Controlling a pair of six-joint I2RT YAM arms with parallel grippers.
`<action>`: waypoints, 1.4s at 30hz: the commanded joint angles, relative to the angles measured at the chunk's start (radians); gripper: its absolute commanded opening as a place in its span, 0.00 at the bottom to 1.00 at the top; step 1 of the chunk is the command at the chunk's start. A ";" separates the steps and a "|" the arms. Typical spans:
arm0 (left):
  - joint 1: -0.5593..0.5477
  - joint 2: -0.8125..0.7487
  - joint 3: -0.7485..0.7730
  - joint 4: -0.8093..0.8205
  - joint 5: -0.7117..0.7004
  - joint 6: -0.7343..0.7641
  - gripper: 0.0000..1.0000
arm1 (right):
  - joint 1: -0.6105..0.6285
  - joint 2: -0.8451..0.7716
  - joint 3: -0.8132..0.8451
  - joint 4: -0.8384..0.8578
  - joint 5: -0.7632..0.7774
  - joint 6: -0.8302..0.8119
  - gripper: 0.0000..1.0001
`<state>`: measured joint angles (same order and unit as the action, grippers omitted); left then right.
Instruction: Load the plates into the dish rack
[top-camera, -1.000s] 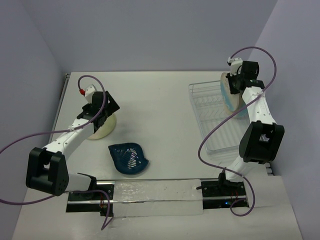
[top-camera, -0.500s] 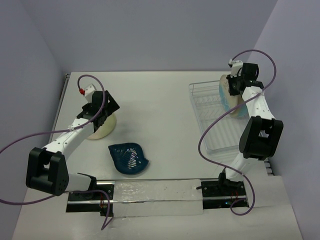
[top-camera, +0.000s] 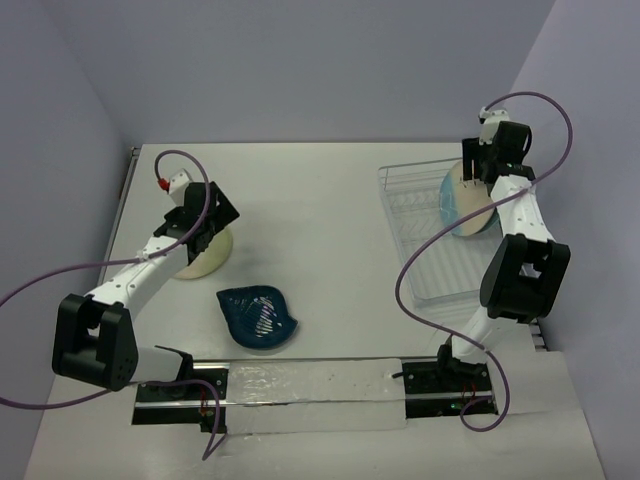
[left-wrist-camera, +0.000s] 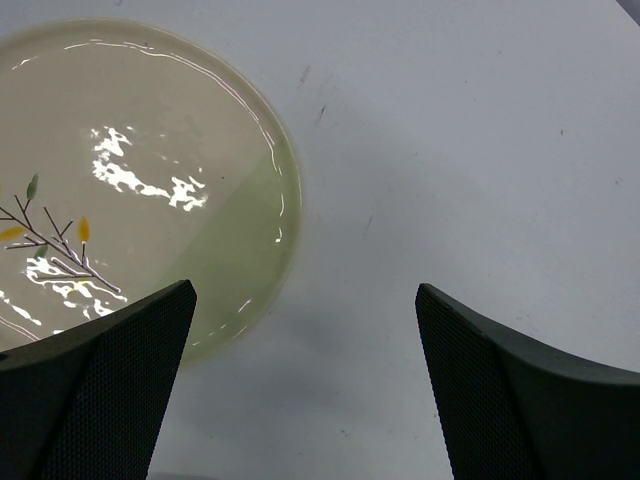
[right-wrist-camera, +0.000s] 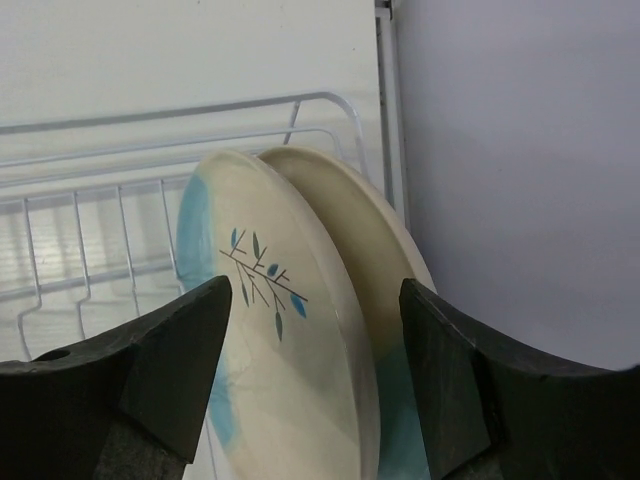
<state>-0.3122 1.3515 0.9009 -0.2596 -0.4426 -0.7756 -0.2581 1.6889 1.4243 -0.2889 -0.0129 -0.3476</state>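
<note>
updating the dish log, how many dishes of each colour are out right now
cream-and-blue plates, standing in the dish rack: 2
pale yellow plate: 1
dark teal leaf dish: 1
total: 4

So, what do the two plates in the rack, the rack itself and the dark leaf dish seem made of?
Round cream-and-light-blue plates: probably glazed ceramic, smooth, with a painted sprig. Thin white wire dish rack: likely coated metal, judging by slim rigid rods. Dark teal leaf-shaped dish: perhaps glazed ceramic or glass; shiny ribbed surface.
</note>
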 joint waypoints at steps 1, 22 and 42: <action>0.005 -0.051 0.013 0.015 -0.022 -0.013 0.99 | 0.003 -0.078 -0.009 0.099 0.053 0.015 0.79; 0.252 -0.140 -0.049 -0.159 -0.064 -0.232 0.99 | 0.324 -0.278 0.070 0.163 0.344 0.122 1.00; 0.505 -0.074 -0.231 0.034 0.275 -0.248 0.91 | 0.706 0.031 0.278 0.105 -0.219 0.665 1.00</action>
<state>0.1651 1.2144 0.6484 -0.2881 -0.2813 -1.0412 0.3687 1.6574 1.6368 -0.1749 -0.2031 0.2420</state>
